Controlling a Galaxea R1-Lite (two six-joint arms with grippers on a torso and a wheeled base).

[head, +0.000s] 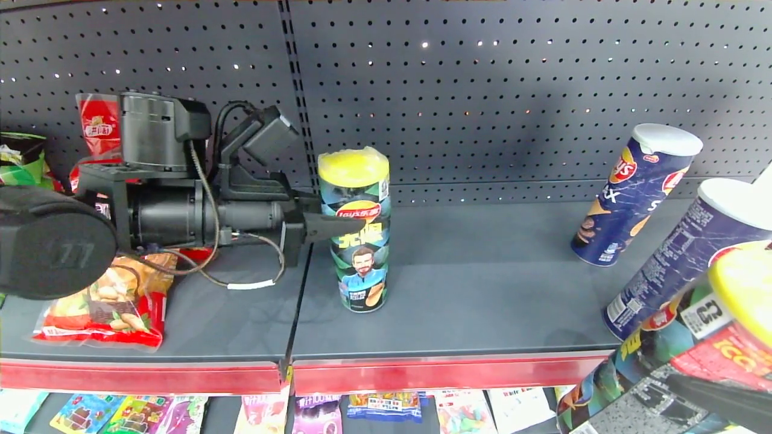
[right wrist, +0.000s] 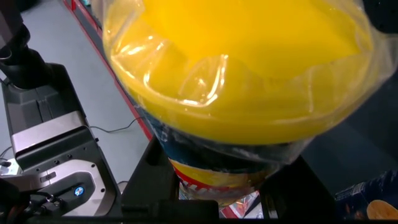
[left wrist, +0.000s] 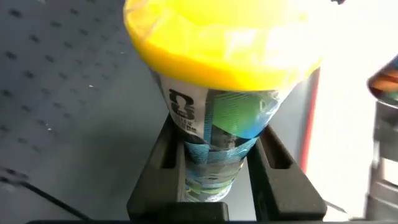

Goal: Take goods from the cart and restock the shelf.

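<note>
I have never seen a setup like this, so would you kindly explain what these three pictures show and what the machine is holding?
This is a two-armed robot restocking a store shelf. The large picture comes from a camera on its head, looking at the shelf. The other two come from cameras on its wrists, each looking along that arm's own claw.

In the head view, the left gripper is closed around a yellow-lidded chip can, which stands upright on the shelf. The left wrist view shows the same can from close up. The right gripper holds a second yellow-lidded can, also seen close to the camera at the head view's lower right.

Also on the shelf are two blue cans with white lids on the right and a bag of peanuts on the left.
</note>
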